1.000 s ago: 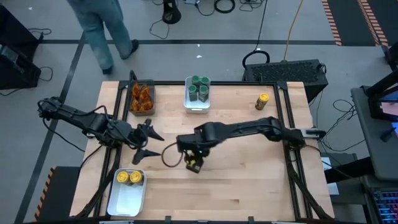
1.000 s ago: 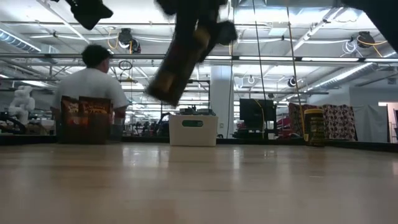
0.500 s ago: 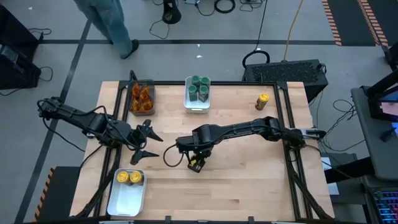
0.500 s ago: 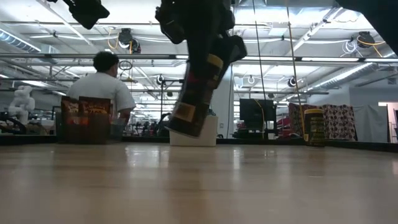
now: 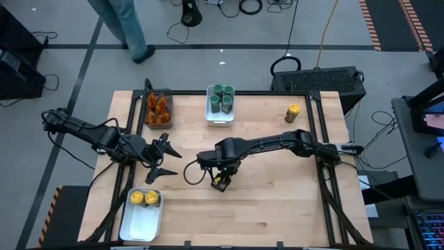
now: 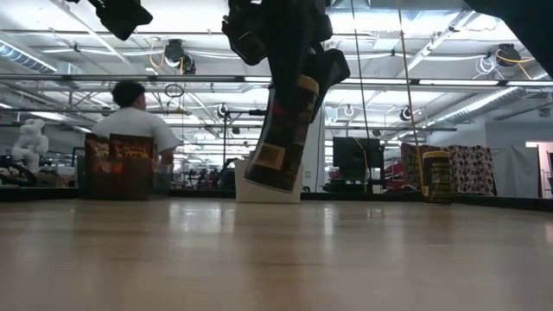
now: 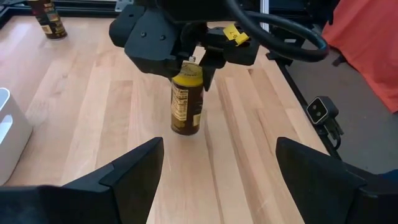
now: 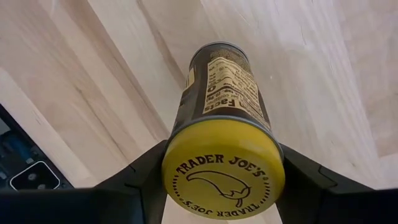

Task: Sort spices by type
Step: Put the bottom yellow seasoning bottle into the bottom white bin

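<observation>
My right gripper (image 5: 220, 178) is over the table's middle, shut on a yellow-lidded brown spice jar (image 6: 283, 138), which also shows in the left wrist view (image 7: 186, 102). My left gripper (image 5: 165, 158) waits open to the jar's left, its fingers pointing at it. Two more yellow-lidded jars (image 5: 146, 198) stand in the near-left white tray. Several green-lidded jars (image 5: 221, 98) fill the far white tray. Orange-brown pieces (image 5: 158, 107) lie in the dark bin. One more yellow-lidded jar (image 5: 293, 113) stands alone at the far right. My right gripper pinches the jar's top end at the yellow lid (image 8: 224, 168), one finger (image 8: 146, 180) on each side of it. The fingers come from above, pointing down. The jar hangs below them, tilted, its base (image 6: 268, 183) just above the table.
The near-left tray (image 5: 132, 222) has free room beside its two jars. The black frame rail (image 5: 322, 139) runs along the table's right side. A person (image 5: 125, 28) walks on the floor beyond the far edge; the same person shows behind the bin in the low view (image 6: 130, 121).
My right gripper has come down toward the table and tipped the jar from a strong slant to nearly upright, keeping hold of it. The person beyond the far edge has walked on.
</observation>
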